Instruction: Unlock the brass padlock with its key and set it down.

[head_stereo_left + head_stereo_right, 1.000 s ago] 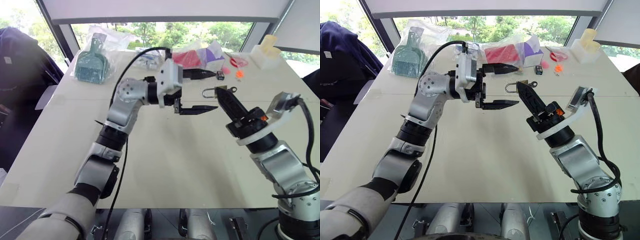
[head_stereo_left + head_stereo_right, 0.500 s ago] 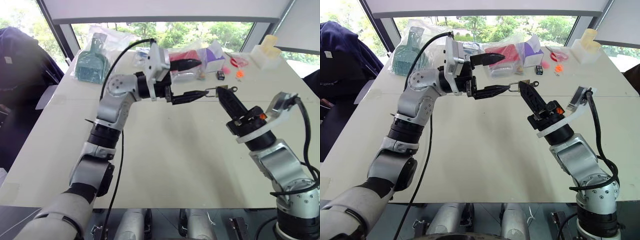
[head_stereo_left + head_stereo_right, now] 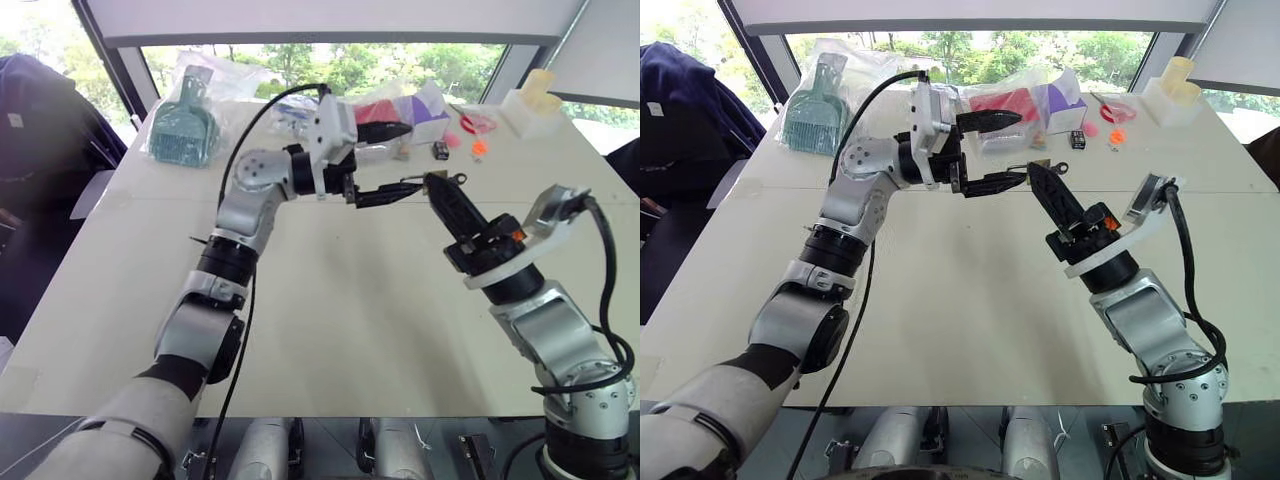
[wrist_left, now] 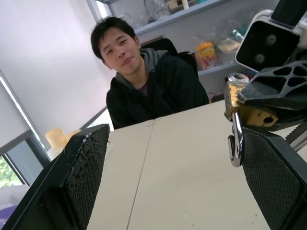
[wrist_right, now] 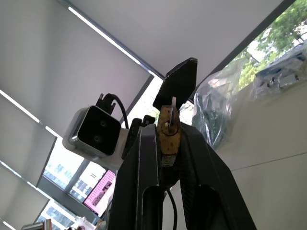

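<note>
1. Brass padlock [image 5: 168, 132] is held aloft, clamped between the closed fingers of the right gripper [image 3: 1038, 172], above the table's centre.
2. Left gripper [image 3: 1002, 150] is spread wide at the padlock's 9 o'clock, nothing held.
3. Judged step: the shackle is already open; setting the padlock down comes next.
4. White table [image 3: 330, 310] is cluttered at 12 o'clock; a seated person [image 4: 144, 81] is seen opposite.

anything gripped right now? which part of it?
The right gripper holds the brass padlock by its body, pinched between its fingers, with the shackle sticking out free. The left gripper is open and holds nothing.
</note>
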You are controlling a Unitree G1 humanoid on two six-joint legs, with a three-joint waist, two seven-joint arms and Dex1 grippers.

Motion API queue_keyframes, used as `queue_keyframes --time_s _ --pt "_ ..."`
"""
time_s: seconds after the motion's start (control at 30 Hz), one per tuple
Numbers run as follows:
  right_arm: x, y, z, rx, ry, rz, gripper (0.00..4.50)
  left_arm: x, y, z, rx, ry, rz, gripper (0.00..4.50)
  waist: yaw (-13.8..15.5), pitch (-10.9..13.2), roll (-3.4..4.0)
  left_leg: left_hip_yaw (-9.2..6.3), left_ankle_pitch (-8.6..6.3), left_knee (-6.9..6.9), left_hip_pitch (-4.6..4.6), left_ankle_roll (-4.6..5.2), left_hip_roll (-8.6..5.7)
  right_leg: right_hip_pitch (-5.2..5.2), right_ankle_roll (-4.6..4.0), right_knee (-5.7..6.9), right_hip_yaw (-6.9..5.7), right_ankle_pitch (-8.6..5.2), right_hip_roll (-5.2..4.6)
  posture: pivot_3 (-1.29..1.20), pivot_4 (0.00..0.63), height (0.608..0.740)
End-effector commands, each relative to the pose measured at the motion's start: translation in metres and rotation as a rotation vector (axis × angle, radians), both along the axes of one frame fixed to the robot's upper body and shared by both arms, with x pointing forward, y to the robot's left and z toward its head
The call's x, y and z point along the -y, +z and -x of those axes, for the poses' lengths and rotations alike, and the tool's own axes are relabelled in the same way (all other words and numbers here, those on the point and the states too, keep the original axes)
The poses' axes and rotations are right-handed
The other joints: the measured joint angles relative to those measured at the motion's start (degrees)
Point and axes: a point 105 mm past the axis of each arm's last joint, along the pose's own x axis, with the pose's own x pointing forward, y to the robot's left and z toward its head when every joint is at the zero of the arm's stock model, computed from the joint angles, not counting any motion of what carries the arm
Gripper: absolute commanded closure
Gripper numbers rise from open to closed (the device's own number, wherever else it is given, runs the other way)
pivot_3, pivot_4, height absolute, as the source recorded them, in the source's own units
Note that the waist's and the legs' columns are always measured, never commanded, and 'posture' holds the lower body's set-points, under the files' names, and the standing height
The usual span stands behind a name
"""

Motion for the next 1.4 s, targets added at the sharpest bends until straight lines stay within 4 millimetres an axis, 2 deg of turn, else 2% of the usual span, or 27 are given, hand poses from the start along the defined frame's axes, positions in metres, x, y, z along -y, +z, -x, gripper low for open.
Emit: queue_keyframes --time_s 0.03,0.33,0.5,0.67,0.77,0.87,0.93,1.07,1.13,1.3,1.37,1.4 --pt "-0.007 0.011 0.011 0.055 0.027 -0.004 4.5 0.006 0.017 0.002 0.092 -0.009 0.011 0.2 0.03 0.0 0.0 0.0 0.0 0.0 -0.01 0.0 0.0 0.0 0.0 0.0 0.0 0.0 0.0 0.0 0.15 0.735" --pt "-0.008 0.01 0.011 0.05 0.028 -0.008 4.5 0.007 0.029 -0.007 0.14 0.039 0.038 0.2 0.02 0.0 -0.01 0.0 0.0 0.0 -0.05 0.0 0.0 -0.04 0.0 -0.02 0.0 0.0 -0.02 0.0 0.15 0.735" --pt "-0.008 0.008 0.01 0.042 0.026 -0.01 4.5 0.005 0.029 -0.011 0.133 0.052 0.036 0.2 -0.01 0.0 -0.01 0.0 0.0 0.0 -0.06 0.0 0.0 -0.04 0.01 -0.02 0.0 0.01 -0.02 0.0 0.15 0.735" --pt "-0.002 -0.003 0.001 -0.016 -0.029 0.023 4.5 -0.02 0.002 -0.033 0.036 0.159 -0.044 0.2 -0.11 0.0 0.0 0.0 0.0 0.0 -0.06 0.0 0.0 -0.05 0.01 0.0 0.0 0.01 -0.01 0.0 0.15 0.735" --pt "0.005 -0.038 -0.017 -0.164 -0.095 0.141 4.5 -0.046 -0.03 -0.038 -0.071 0.203 -0.122 0.2 -0.41 -0.01 0.02 0.0 0.0 -0.02 -0.05 0.0 0.01 -0.07 0.01 0.02 0.0 0.01 0.0 0.0 0.15 0.735" --pt "0.009 -0.061 -0.029 -0.26 -0.098 0.192 4.5 -0.064 -0.048 -0.023 -0.22 0.168 -0.161 0.2 -1.51 0.04 0.07 0.0 0.0 -0.04 -0.04 0.0 0.01 -0.07 0.0 0.06 0.0 0.01 -0.02 0.0 0.15 0.735" --pt "0.008 -0.079 -0.042 -0.341 -0.078 0.21 4.5 -0.077 -0.06 -0.004 -0.33 0.141 -0.186 0.2 -1.6 0.17 0.12 -0.02 0.01 -0.04 -0.1 -0.02 0.01 -0.11 0.0 0.08 0.01 0.01 -0.02 0.0 0.15 0.735" --pt "0.0 -0.109 -0.064 -0.454 -0.025 0.237 4.5 -0.091 -0.077 0.031 -0.423 0.136 -0.239 0.2 -1.94 0.23 0.23 -0.02 0.14 -0.04 -0.16 -0.25 0.02 -0.17 -0.01 0.07 0.03 0.01 -0.02 0.0 0.15 0.735" --pt "-0.006 -0.123 -0.074 -0.502 0.011 0.247 4.5 -0.094 -0.079 0.038 -0.443 0.184 -0.24 0.2 -2.07 0.24 0.25 -0.04 0.1 -0.04 -0.14 -0.19 0.02 -0.16 -0.01 0.07 0.03 0.01 -0.01 0.0 0.15 0.735" --pt "-0.012 -0.142 -0.09 -0.558 0.055 0.305 4.5 -0.095 -0.076 0.041 -0.454 0.247 -0.219 0.2 -1.72 0.27 0.31 -0.07 0.11 -0.04 -0.12 -0.19 0.01 -0.14 -0.01 0.09 0.02 0.0 0.03 0.0 0.15 0.735" --pt "-0.009 -0.147 -0.094 -0.575 0.048 0.331 3.47 -0.095 -0.075 0.042 -0.454 0.254 -0.217 0.17 -1.75 0.27 0.32 -0.07 0.11 -0.04 -0.11 -0.2 0.01 -0.12 -0.01 0.09 0.02 0.0 0.04 0.0 0.15 0.735" --pt "-0.006 -0.147 -0.094 -0.575 0.045 0.343 3.13 -0.096 -0.075 0.041 -0.454 0.258 -0.215 0.17 -1.75 0.27 0.32 -0.07 0.12 -0.05 -0.11 -0.22 0.01 -0.13 -0.01 0.09 0.01 0.0 0.05 0.0 0.15 0.735"
